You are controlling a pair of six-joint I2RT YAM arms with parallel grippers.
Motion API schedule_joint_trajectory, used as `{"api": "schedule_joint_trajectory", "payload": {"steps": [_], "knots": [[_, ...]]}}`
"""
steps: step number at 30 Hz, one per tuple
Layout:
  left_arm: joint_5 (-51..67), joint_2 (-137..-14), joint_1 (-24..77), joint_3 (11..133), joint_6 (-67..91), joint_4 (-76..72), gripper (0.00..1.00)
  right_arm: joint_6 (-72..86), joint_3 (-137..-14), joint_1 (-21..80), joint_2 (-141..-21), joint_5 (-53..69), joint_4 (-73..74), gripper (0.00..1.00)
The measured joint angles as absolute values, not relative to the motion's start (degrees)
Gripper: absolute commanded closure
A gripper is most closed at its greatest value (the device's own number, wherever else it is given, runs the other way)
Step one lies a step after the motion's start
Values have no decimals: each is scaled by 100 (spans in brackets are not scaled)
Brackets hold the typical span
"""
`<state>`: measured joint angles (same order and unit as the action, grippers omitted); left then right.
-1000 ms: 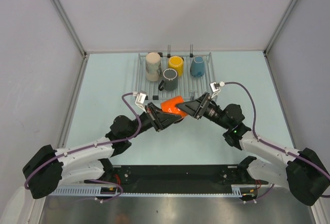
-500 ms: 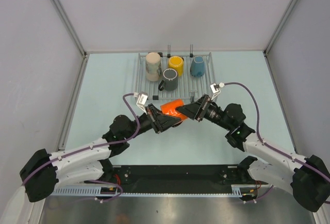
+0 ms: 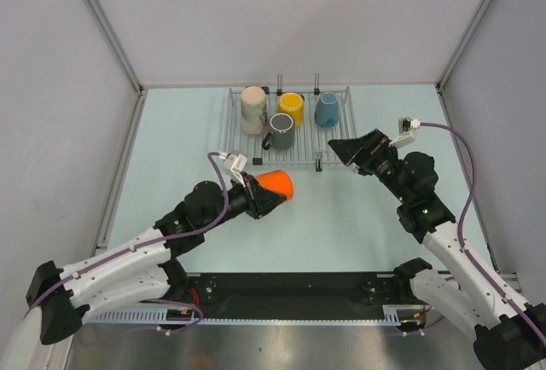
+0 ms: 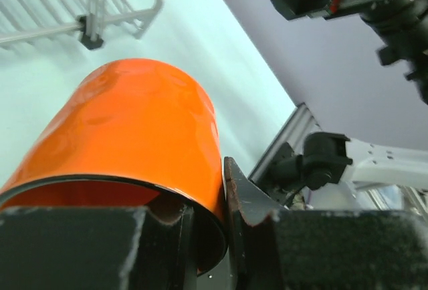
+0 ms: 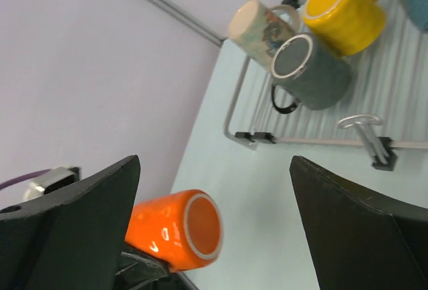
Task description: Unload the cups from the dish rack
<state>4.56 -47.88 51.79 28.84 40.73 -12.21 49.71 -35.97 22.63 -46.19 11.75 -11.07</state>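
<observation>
Left end effector point(image 3: 260, 200) pinching orange cup point(image 3: 276, 186) by rim, right end effector point(image 3: 343, 149) spread, at cup's 2 o'clock, apart

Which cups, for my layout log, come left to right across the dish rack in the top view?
Cream cup → yellow cup → light blue cup. The dark grey cup overlaps, so I skip it.

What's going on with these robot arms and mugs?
The arms are unloading cups from a dish rack. The left gripper is clamped on the rim of the orange cup, holding it tilted in front of the rack. The right gripper is open and empty near the rack's front right corner. The cream cup, yellow cup, blue cup and grey cup sit on the rack.
</observation>
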Motion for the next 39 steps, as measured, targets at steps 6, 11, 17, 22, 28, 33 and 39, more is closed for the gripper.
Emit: {"api": "schedule_joint_trajectory", "payload": {"steps": [6,11,17,22,28,33,39], "knots": [[-311,-5478,5177,4670,3583,945,100,4438,-4023,2364,-4578,537,34,0],[-923,-6619,5168,5607,3422,2307,100,4147,-4056,2707,-4539,-119,685,0],[-1081,-8075,5168,5999,3420,3691,100,3968,-4263,2978,-4834,-663,1380,0],[-1063,-8737,5142,6702,3326,4399,100,3874,-4298,3017,-4910,-878,1723,0],[-781,-9338,4960,7450,3063,4665,100,3861,-4281,3022,-4901,-982,1833,0],[-454,-10012,4740,7507,2849,4847,100,3763,-4200,3013,-4888,-1009,1868,0],[-373,-10315,4696,7507,2794,5019,99,3723,-4075,2947,-4890,-1000,1833,0]]}}
